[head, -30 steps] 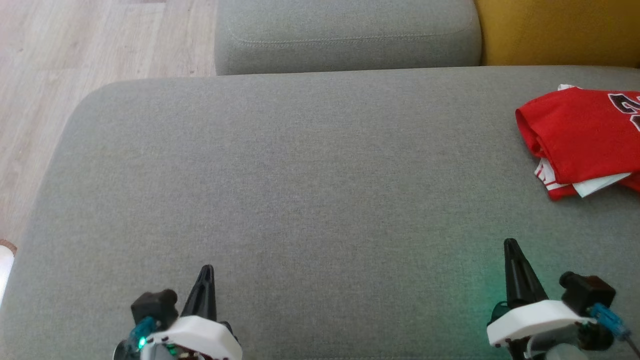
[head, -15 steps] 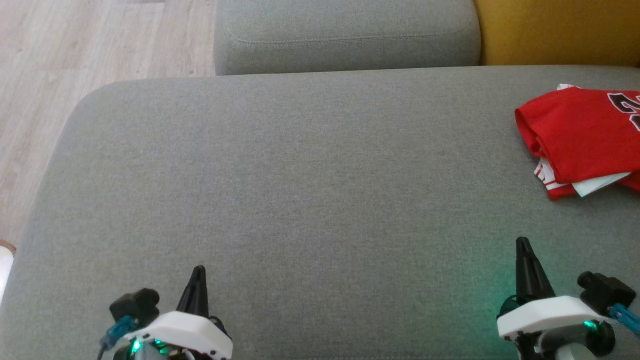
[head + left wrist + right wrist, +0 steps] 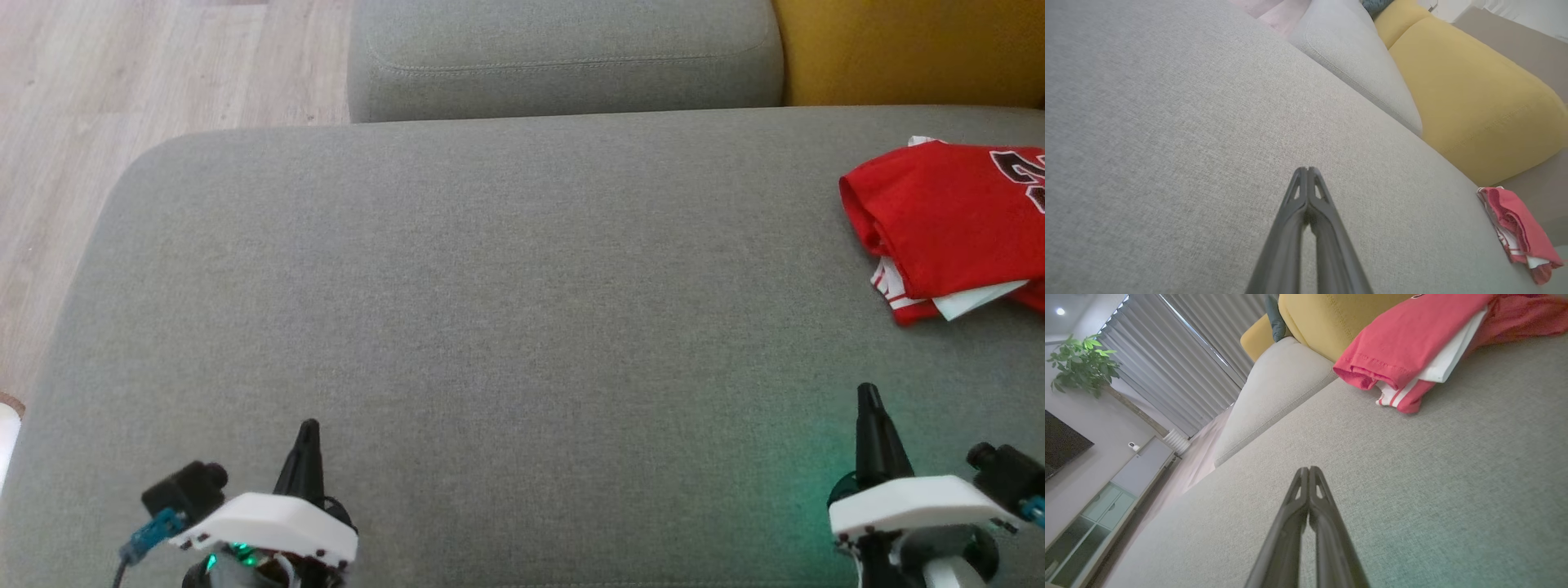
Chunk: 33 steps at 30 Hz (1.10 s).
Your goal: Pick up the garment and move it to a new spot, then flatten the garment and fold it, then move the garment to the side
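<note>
A red garment (image 3: 955, 220) with white trim and dark lettering lies folded at the far right of the grey sofa seat (image 3: 506, 286), partly cut off by the picture's edge. It also appears in the left wrist view as the garment (image 3: 1519, 226) and in the right wrist view as the garment (image 3: 1408, 347). My left gripper (image 3: 308, 429) sits low at the front left, shut and empty. My right gripper (image 3: 867, 392) is at the front right, shut and empty, well short of the garment.
A grey back cushion (image 3: 563, 57) lies beyond the seat, with a yellow cushion (image 3: 914, 49) to its right. Wooden floor (image 3: 122, 90) runs along the left. The right wrist view takes in curtains, a plant (image 3: 1081, 363) and a cabinet (image 3: 1114, 490).
Both grippers have drifted outward: the left one leftward, the right one rightward. The garment has stayed where it lies.
</note>
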{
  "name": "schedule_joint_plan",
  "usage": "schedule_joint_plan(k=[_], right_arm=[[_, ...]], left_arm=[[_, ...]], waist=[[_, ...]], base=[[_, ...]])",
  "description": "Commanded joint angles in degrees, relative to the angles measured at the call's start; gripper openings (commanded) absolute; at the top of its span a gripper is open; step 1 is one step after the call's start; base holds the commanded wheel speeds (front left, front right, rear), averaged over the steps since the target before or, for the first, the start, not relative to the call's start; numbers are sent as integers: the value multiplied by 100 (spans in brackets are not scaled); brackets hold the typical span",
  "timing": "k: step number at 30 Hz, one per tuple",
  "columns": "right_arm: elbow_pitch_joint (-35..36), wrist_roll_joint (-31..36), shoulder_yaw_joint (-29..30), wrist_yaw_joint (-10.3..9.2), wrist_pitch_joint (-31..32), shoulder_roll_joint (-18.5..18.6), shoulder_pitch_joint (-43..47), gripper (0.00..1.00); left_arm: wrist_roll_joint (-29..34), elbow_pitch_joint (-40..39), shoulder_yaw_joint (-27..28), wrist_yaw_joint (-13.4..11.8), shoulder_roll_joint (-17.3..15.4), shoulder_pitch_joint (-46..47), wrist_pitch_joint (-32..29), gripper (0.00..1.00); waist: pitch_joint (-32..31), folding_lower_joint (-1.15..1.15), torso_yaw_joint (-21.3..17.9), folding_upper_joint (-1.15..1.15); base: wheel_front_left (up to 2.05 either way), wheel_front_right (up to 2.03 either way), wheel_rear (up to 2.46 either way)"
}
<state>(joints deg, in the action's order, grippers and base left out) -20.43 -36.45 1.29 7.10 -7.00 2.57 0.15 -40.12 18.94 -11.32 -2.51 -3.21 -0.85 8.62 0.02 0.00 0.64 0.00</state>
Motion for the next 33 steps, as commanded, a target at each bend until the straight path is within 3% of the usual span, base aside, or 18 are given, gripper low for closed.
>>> schedule_joint_plan(k=[1, 33], right_arm=[[222, -160, 10, 13, 33, 14, -331, 0], [386, -2270, 213, 23, 549, 21, -449, 0]], left_arm=[[-142, -198, 152, 46, -74, 276, -36, 0], [-2199, -318, 692, 419, -102, 434, -533, 0]], waist=[[0, 0, -1, 0], [6, 0, -25, 0]], base=[[0, 0, 0], [0, 0, 0]])
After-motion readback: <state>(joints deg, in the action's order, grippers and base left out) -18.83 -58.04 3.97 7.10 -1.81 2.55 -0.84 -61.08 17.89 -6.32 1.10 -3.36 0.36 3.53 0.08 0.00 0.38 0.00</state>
